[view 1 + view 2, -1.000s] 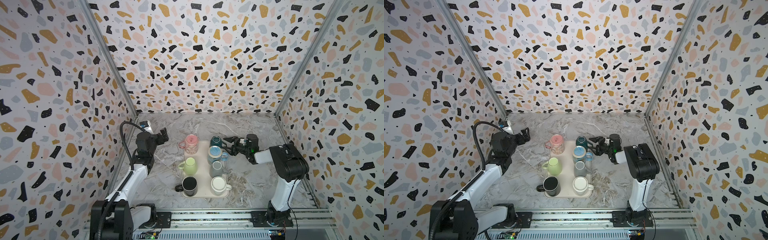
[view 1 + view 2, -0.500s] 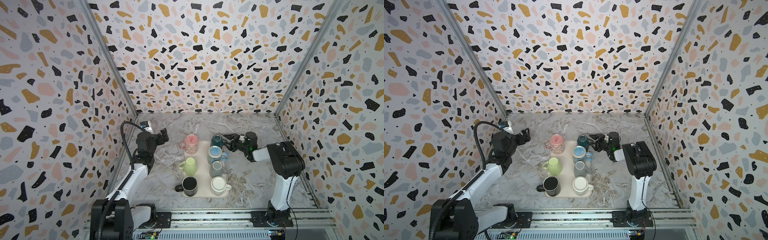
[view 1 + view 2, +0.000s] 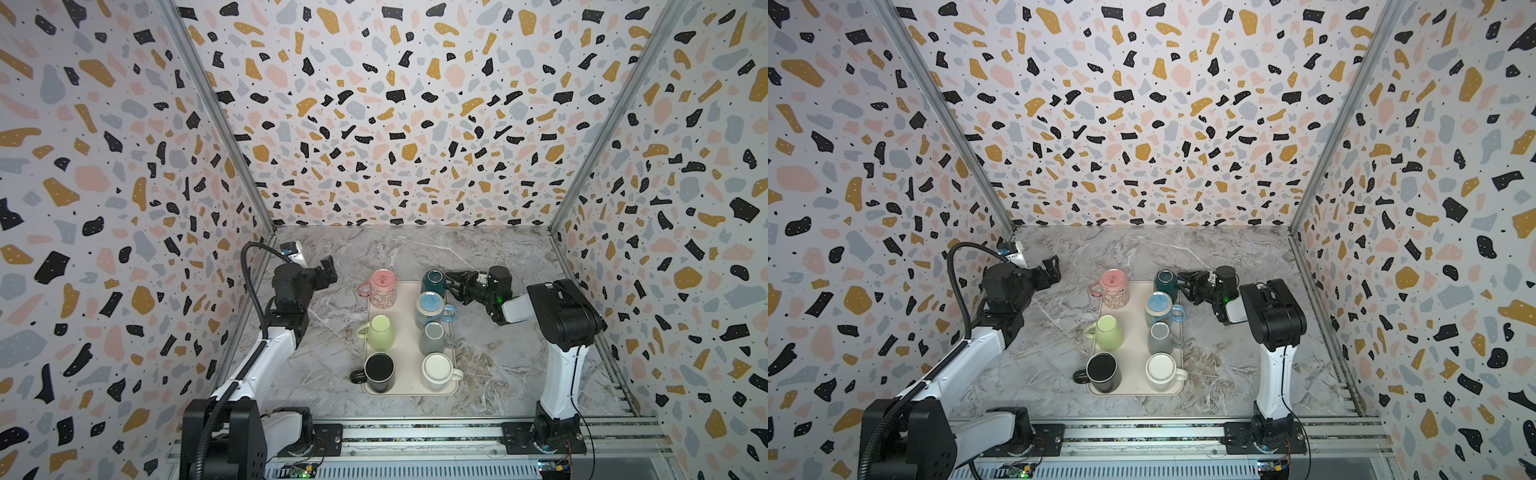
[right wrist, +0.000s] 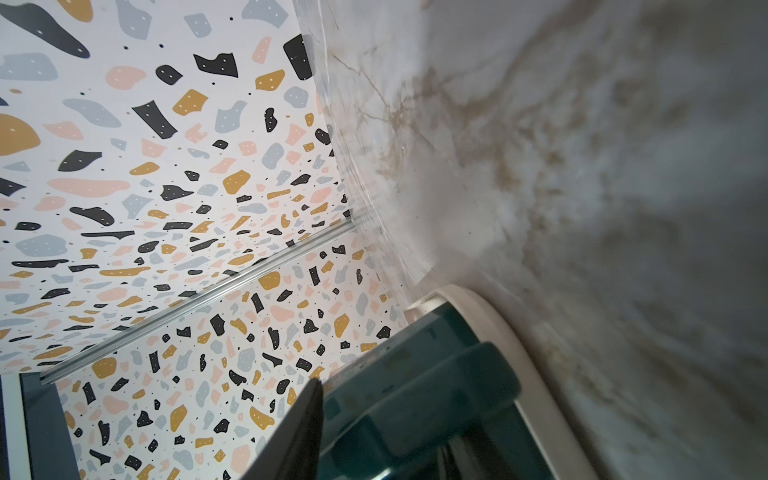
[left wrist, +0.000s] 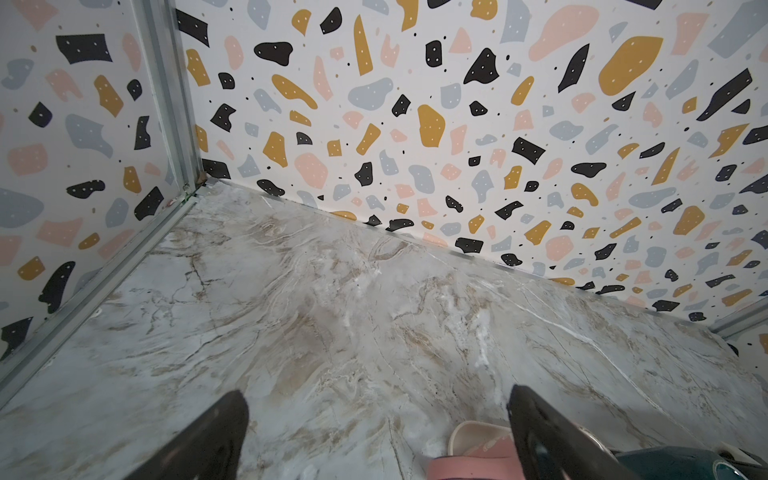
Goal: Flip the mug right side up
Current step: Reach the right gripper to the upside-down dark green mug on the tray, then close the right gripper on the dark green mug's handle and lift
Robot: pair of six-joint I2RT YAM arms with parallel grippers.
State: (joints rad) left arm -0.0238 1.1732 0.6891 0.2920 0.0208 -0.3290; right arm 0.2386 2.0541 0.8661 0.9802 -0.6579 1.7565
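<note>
- The dark teal mug [image 3: 432, 279] stands at the far corner of the cream tray [image 3: 405, 357], next to the pink mug [image 3: 383, 286] and just behind the light blue mug [image 3: 430, 307].
- The right gripper [image 3: 454, 285] reaches in from the side. In the right wrist view its jaws straddle the mug's handle [image 4: 440, 390], with one black finger [image 4: 299, 432] beside the mug body.
- The step in hand looks like taking hold of that handle. The jaws should probably seat squarely across the loop and grip firmly before lifting, because a glazed handle could slip or pivot.
- The mug should likely be raised clear of the tray rim and the light blue mug before the wrist rolls it over.
- The left gripper [image 5: 374, 399] hangs over bare marble with its fingers spread wide and nothing between them.
- The second right finger is cut off at the edge of the wrist view. It cannot be told whether the jaws are already pressing the handle or only bracketing it.
- In both top views the gripper covers the handle.
- The mug's upward face is too small to tell whether it is the base or the mouth.
</note>
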